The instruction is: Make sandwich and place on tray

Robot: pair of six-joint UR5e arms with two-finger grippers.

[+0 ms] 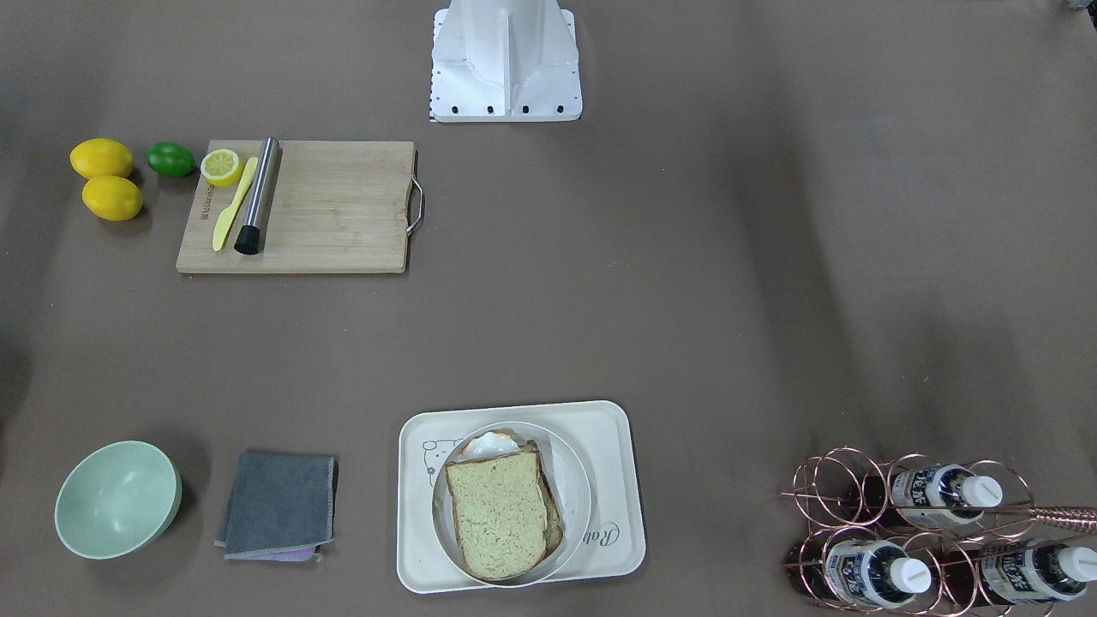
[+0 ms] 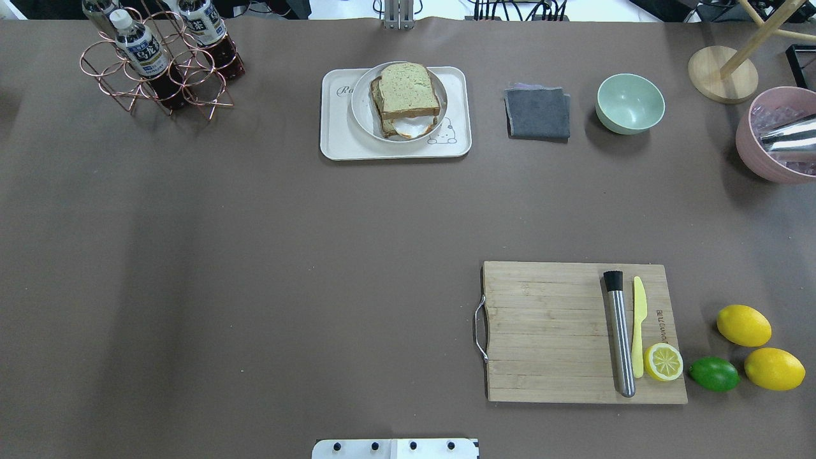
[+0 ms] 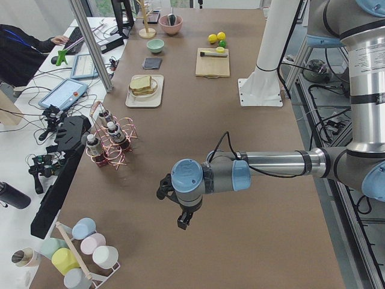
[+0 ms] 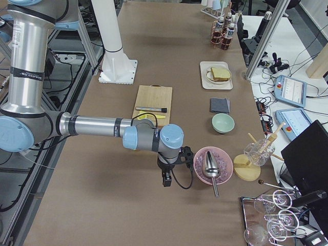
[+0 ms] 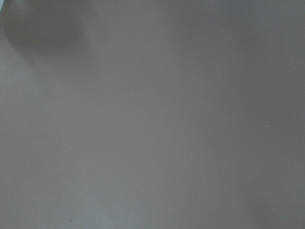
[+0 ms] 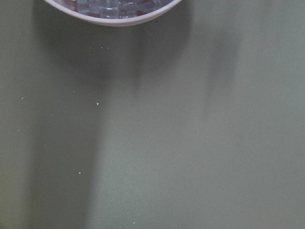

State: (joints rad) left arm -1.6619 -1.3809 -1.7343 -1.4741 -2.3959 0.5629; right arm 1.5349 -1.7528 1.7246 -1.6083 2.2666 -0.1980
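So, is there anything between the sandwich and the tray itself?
Yes. A round white plate lies on the tray, and the sandwich sits on that plate, not on the tray's own surface. Nothing else visible is between them.

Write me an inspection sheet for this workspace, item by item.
Surface: brown table cover, small specks near the pink bowl.
Job's things: sandwich on a round plate, which sits on the tray.
Clutter: cutting board with muddler, knife and lemon half; lemons; lime; green bowl; grey cloth; rack of bottles.
Grippers: left hand over bare table, right hand beside the pink bowl; both open.
Cables: black cable loops at the left wrist.
Surroundings: person at a side desk.
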